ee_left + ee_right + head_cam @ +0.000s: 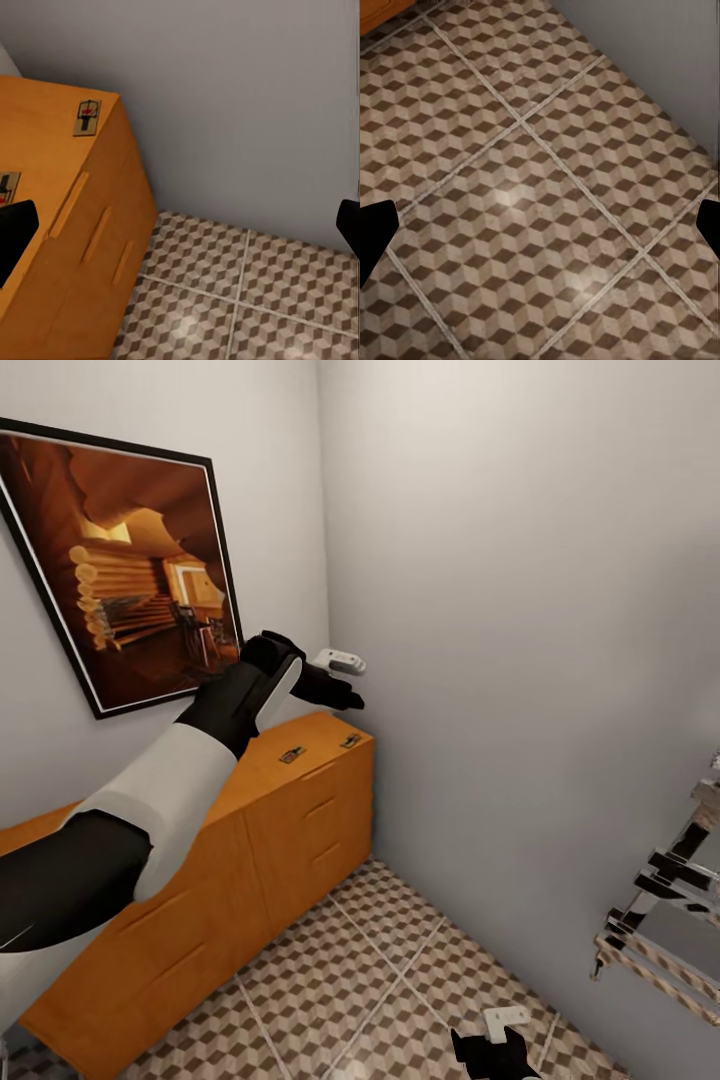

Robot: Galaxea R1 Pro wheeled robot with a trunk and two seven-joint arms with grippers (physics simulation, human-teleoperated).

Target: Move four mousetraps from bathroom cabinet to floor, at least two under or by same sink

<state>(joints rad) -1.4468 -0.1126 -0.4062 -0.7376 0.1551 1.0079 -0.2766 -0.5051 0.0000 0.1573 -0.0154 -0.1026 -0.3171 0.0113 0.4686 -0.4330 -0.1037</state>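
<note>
Orange-brown cabinet [250, 840] sits centre-left of my head view, two mousetraps [293, 755] near its far top edge. My left claw [335, 678] hovers above them, spread wide and empty. I judge a hasty descent could knock a trap off the edge; the right claw [490, 1052], at the frame's bottom, is released.

Orange-brown cabinet [300, 810], brown-and-beige cube-patterned bathroom floor [540, 187], pale grey walls [520, 610].

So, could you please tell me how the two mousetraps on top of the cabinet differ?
The far mousetrap lies near the cabinet's end corner, wholly in sight in the left wrist view; the near mousetrap lies further in from that end and is cut off by the picture's edge. The far one sits closer to the front edge. Both are flat, small plates with a red mark, lying on the cabinet top.
</note>
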